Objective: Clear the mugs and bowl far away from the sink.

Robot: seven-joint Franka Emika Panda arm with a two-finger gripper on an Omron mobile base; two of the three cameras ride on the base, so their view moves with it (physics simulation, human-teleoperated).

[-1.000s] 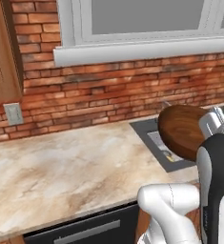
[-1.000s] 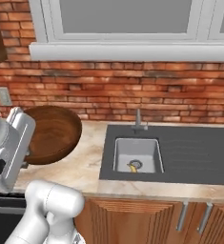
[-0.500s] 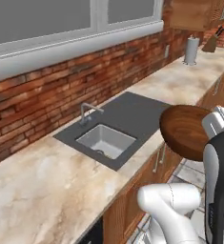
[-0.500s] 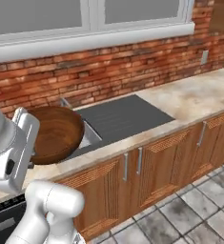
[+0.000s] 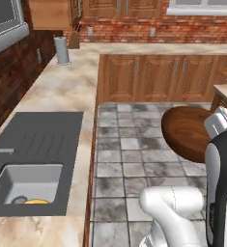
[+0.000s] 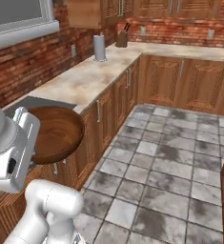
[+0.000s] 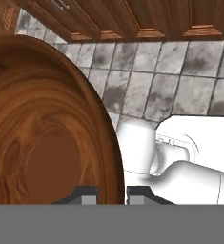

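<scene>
Swung round with the base since half a second ago: both base views now look across grey floor tiles point(image 5: 134, 159) toward wooden cabinets. Wide round dark brown wooden bowl point(image 5: 188, 131): carried mid-right of the left base view, above the floor. Jaws nearly closed, pinching the bowl's rim. Square grey sink point(image 5: 25, 185): lower left, in the marbled surface point(image 5: 62, 87).

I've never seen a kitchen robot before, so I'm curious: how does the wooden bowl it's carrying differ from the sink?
The bowl is round and dark brown; the sink is a square grey basin. The bowl hangs in the air over the tiled floor, clamped at its rim by the gripper; the sink sits fixed in the counter. The bowl looks empty; the sink holds something yellow. Both are open hollow vessels.
</scene>
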